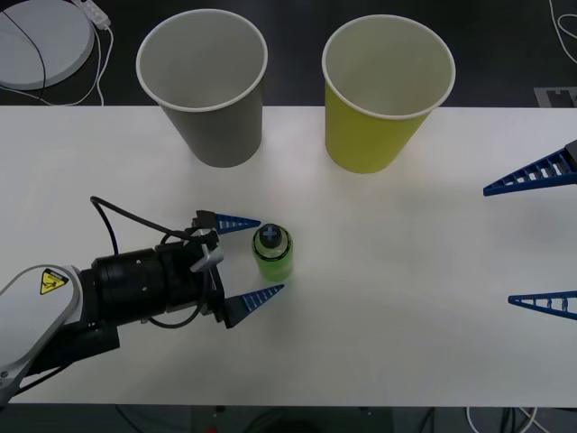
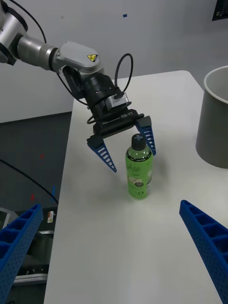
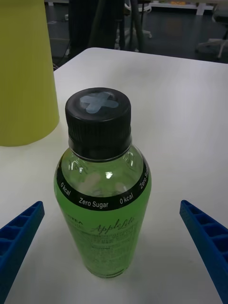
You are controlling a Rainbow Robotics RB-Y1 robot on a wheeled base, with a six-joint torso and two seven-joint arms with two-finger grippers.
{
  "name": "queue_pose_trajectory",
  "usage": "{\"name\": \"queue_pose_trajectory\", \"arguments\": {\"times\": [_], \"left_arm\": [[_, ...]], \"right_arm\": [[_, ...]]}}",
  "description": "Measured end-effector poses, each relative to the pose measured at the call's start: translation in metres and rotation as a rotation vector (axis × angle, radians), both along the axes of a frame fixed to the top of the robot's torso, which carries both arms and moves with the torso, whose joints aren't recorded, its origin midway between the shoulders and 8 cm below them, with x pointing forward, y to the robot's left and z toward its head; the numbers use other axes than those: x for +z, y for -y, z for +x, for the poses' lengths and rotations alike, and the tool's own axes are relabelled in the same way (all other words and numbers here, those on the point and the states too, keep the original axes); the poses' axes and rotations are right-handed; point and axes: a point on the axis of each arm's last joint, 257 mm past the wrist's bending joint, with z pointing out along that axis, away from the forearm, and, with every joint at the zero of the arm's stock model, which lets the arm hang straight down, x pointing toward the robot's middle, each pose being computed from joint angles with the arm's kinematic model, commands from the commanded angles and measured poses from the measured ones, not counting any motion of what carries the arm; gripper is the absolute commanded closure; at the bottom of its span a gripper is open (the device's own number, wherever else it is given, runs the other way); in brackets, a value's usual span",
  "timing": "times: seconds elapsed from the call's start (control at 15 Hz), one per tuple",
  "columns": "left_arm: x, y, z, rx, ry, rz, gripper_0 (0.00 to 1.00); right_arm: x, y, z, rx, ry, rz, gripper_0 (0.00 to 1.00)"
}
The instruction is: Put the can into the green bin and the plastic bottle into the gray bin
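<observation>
Plastic bottle [image 3: 102, 190] stood upright on white table [image 1: 406, 271], black cap crossed with tape mark seen from left wrist. Left gripper [image 1: 255, 259] spread wide, bottle between fingers, untouched. Gray bin [image 1: 202, 86] and green bin [image 1: 388, 95] set behind, upright. Right gripper [image 1: 541, 239] held open at table's right edge.

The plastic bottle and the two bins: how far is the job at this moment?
Nothing looks done yet: the plastic bottle stands upright on the table, outside the gray bin and the green bin. In hand: the left gripper is open with one finger on each side of the bottle, not closed on it. The right gripper waits open at the table's right edge. Left: grasping, lifting, dropping into the gray bin. I see no can.
</observation>
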Motion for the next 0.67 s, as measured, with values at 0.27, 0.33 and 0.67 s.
{"name": "queue_pose_trajectory", "arguments": {"times": [0.27, 0.33, 0.67], "left_arm": [[0.002, 0.008, 0.008, 0.028, 0.013, -0.011, 0.0], [0.002, 0.01, 0.009, 0.033, 0.015, -0.009, 0.0], [-0.001, 0.017, 0.014, 0.053, 0.018, -0.001, 0.0]], "right_arm": [[0.0, 0.0, 0.0, 0.0, 0.0, 0.0, 0.0], [0.0, 0.0, 0.0, 0.0, 0.0, 0.0, 0.0], [0.0, 0.0, 0.0, 0.0, 0.0, 0.0, 0.0]]}}
